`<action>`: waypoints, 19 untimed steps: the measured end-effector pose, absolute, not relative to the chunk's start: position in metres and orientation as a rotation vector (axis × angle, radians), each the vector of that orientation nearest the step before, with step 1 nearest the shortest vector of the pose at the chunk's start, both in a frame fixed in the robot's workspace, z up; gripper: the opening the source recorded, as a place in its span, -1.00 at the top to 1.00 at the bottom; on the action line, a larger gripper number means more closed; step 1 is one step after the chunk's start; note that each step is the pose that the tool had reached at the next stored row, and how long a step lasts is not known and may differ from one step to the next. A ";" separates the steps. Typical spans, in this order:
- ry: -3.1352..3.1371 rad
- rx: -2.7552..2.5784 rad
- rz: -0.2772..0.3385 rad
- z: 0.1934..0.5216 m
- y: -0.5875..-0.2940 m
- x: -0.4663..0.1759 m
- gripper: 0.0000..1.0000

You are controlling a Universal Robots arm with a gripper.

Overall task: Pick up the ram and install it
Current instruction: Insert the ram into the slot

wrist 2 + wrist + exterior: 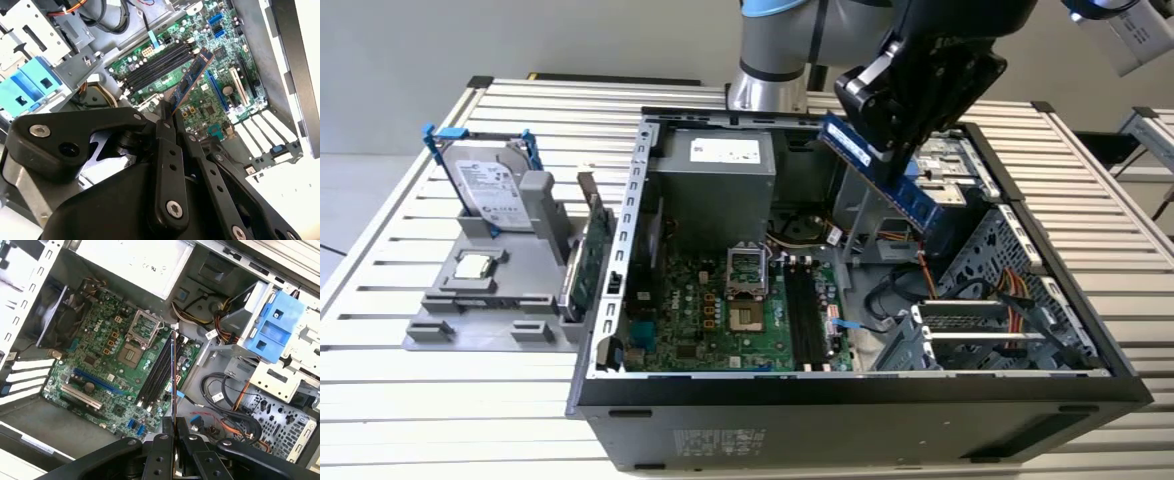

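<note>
Pincer (897, 150) clamping tilted ram (881, 172), arm raised above open computer case (1067, 300)

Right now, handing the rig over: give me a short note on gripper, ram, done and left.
Gripper: fingers shut on the ram, held in the air over the open computer case.
Ram: tilted, above the drive bay side in the exterior view; in both wrist views it points toward the black memory slots.
Done: pickup.
Left: seating the ram in a slot; none is filled yet.
</note>
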State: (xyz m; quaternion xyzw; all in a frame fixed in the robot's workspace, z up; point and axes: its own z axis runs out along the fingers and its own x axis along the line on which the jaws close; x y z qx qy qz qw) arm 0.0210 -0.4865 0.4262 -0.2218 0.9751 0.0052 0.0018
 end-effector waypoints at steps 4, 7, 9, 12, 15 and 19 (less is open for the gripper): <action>3.075 -0.625 0.016 0.426 -0.487 0.021 1.00; 3.085 -0.573 0.016 0.426 -0.487 0.021 1.00; 3.091 -0.538 0.016 0.426 -0.487 0.021 1.00; 3.099 -0.487 0.016 0.426 -0.487 0.021 1.00; 3.107 -0.432 0.016 0.426 -0.487 0.021 1.00; 3.116 -0.357 0.016 0.426 -0.487 0.021 1.00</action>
